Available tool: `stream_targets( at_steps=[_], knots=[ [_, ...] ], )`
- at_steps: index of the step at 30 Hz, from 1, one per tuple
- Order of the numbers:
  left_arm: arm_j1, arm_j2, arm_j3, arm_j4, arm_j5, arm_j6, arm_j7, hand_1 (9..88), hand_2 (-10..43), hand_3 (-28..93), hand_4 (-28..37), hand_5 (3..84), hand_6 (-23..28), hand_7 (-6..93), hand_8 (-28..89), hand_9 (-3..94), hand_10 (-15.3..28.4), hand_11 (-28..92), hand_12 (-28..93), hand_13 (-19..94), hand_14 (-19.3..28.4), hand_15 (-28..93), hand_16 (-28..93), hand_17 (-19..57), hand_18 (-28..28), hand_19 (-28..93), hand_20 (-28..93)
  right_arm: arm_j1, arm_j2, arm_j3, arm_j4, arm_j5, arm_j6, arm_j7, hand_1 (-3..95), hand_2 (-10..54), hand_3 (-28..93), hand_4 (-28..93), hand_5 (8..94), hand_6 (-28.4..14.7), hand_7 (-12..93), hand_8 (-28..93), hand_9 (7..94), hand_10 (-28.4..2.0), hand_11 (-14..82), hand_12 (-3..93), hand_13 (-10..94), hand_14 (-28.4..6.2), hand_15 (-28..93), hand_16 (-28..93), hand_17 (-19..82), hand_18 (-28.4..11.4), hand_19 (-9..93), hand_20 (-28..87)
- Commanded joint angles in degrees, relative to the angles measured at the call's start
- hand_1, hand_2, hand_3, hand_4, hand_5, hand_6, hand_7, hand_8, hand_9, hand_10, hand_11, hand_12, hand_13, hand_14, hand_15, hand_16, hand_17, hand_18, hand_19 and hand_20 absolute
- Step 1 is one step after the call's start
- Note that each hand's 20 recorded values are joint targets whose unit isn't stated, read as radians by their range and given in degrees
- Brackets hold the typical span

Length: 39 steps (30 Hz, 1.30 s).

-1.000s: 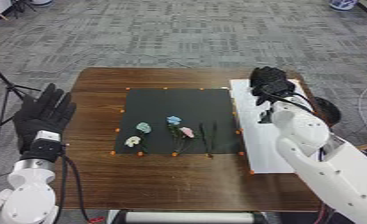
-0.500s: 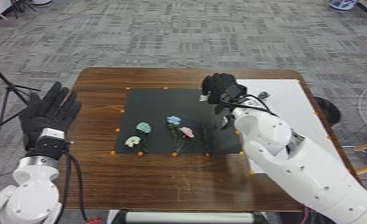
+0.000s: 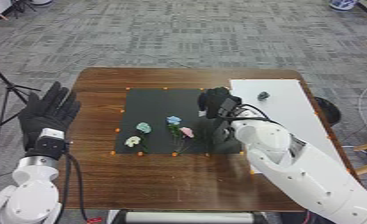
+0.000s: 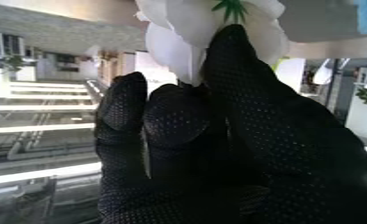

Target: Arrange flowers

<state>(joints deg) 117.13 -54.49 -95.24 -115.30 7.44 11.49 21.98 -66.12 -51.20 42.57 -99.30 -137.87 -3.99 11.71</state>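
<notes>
And here's the right hand (image 3: 217, 102) pinching the white flower (image 4: 181, 35), hanging over the black mat (image 3: 162, 102) close to its right edge beside the white sheet (image 3: 290, 117), with bare mat stretching toward the far edge beyond the blue flower (image 3: 174, 120)! Over at the table's (image 3: 104, 180) left edge, the left hand (image 3: 48, 117) holds its fingers straight and slightly spread. Compared with the earliest frame, the right hand has swung off the sheet to the mat, and it's drawing nearer the robot!
</notes>
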Motion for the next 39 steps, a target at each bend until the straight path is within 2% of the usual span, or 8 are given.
stream_targets(
  at_steps=[1, 4, 7, 21, 26, 28, 32, 39],
  knots=[
    [0.84, -0.20, -0.19, -0.37, -0.34, -0.11, 0.77, 26.1, 15.2, 71, -28.3, 41.2, 7.0, 12.0, -9, 31.8, 13.2, 18, 9, 23, 12.5, 23, -5, -5.1, 10.9, 23, 11, -0.26, 1.17, -0.49, 0.09, -0.04, -0.13, -0.27, 62.8, -9.5, 73, -28, 67.2, 3.2, 34, -3, 79.6, -6.5, 22.2, 52.5, 68, -6.9, 72, 51, 37, -21.2, 81, 44],
    [0.75, -0.21, -0.20, -0.42, -0.36, -0.12, 0.77, 26.1, 15.3, 71, -28.3, 41.2, 7.0, 12.0, -9, 31.7, 13.2, 18, 9, 23, 12.5, 23, -5, -5.1, 11.0, 23, 11, -0.29, 1.11, -0.66, -0.02, -0.03, 0.59, 0.00, 62.6, -9.5, 74, -28, 67.1, 3.1, 34, -3, 79.5, -6.5, 22.3, 52.4, 68, -7.0, 72, 51, 37, -21.3, 81, 44],
    [0.67, -0.29, -0.33, -0.37, -1.21, -0.08, 1.01, 26.0, 15.3, 71, -28.3, 41.3, 7.0, 12.0, -9, 31.7, 13.1, 18, 9, 23, 12.4, 23, -5, -5.1, 11.0, 23, 11, -0.47, 1.20, -0.57, -0.13, -0.48, 0.46, 0.15, 62.5, -9.5, 74, -28, 67.1, 3.2, 34, -3, 79.5, -6.5, 22.3, 52.3, 67, -6.9, 72, 51, 37, -21.3, 81, 44],
    [0.67, 0.01, -0.58, -0.35, -1.11, 0.12, 0.73, 26.0, 15.4, 71, -28.3, 41.3, 7.1, 12.1, -9, 31.8, 13.2, 18, 9, 23, 12.5, 23, -5, -5.2, 11.0, 24, 11, -2.05, 2.17, -0.07, -0.66, -0.36, -0.27, 0.79, 62.0, -9.5, 75, -28, 66.2, 3.4, 31, -6, 77.1, -6.2, 14.3, 44.9, 65, -6.3, 69, 52, 35, -21.4, 78, 44],
    [0.95, 0.05, -0.89, -0.25, -1.69, -0.69, 1.67, 26.5, 15.9, 73, -28.3, 41.4, 7.2, 12.3, -9, 31.8, 13.3, 18, 9, 23, 12.5, 23, -5, -5.1, 11.0, 24, 11, -2.46, 1.91, 0.60, -1.16, 0.55, -1.61, 0.82, 61.3, -9.5, 75, -28, 65.8, 3.4, 29, -9, 75.0, -6.5, 10.9, 41.2, 64, -5.9, 68, 53, 34, -21.4, 77, 44],
    [0.89, 0.08, -0.99, -0.36, -1.66, -0.02, 1.82, 26.7, 16.1, 74, -28.3, 41.4, 7.1, 12.3, -9, 31.8, 13.3, 18, 9, 23, 12.4, 23, -5, -5.1, 11.0, 24, 11, -2.51, 1.92, 0.67, -1.26, 0.16, -1.84, 0.97, 61.0, -9.5, 75, -28, 65.7, 3.4, 29, -10, 74.5, -6.6, 10.3, 40.0, 63, -5.2, 66, 52, 33, -21.4, 77, 43],
    [1.32, -0.17, -1.37, -0.54, -1.56, -0.44, 1.38, 26.8, 16.0, 73, -28.3, 41.3, 7.1, 12.3, -9, 31.7, 13.1, 18, 9, 22, 12.3, 23, -5, -5.1, 11.0, 24, 11, -2.87, 2.05, 0.91, -1.69, 0.49, -1.60, 1.35, 59.8, -9.5, 76, -28, 65.0, 3.5, 29, -16, 68.7, -8.5, 17.5, 28.4, 63, -4.5, 64, 52, 32, -21.5, 76, 43],
    [1.44, -0.27, -1.33, -0.61, -1.56, 0.06, 1.77, 26.7, 15.4, 73, -28.3, 40.9, 7.0, 12.2, -9, 31.3, 13.1, 18, 9, 22, 12.3, 22, -4, -5.2, 10.9, 23, 11, -2.85, 1.87, 1.65, -2.49, 0.60, -2.13, 1.97, 56.4, -9.5, 78, -28, 64.0, 2.8, 29, -17, 63.3, -10.9, 21.7, 20.3, 62, -5.3, 65, 50, 32, -21.8, 75, 43]
  ],
)
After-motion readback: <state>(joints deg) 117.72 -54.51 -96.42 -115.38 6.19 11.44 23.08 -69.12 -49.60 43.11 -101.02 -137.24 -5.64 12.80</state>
